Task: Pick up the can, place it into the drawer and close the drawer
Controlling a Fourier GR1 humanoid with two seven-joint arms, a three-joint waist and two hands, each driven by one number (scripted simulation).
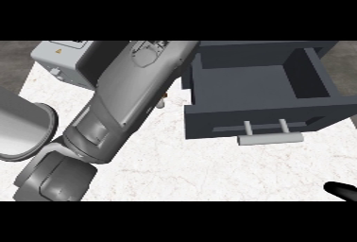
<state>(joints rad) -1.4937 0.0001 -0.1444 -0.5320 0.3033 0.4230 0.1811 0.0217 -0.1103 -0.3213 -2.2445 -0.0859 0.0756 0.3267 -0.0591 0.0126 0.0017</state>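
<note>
1. Head view, the arms: the left forearm (129,94) lies as a broad grey slant from the lower left corner up to the top middle of the view. It covers a large part of the counter (209,165). The left hand does not show, so its hold cannot be told.
2. Head view, the right hand (342,190): only a black tip comes in at the lower right corner, above bare counter and well apart from everything else. Whether it is open or closed, or has hold of anything, cannot be told.
3. Head view, the drawer (258,85): dark grey, it stands pulled open at the upper right, its inside facing up. Its pale bar handle (270,138) sits on the front wall, towards the viewer.
4. Head view, the can: it cannot be made out. A small pale sliver (162,101) peeks out at the forearm's right edge, just beside the drawer's left corner, too hidden to name.
5. Head view, around: a light grey box (63,59) with a yellow label sits at the upper left, partly behind the forearm. A pale rounded shape (21,125) fills the left edge.
</note>
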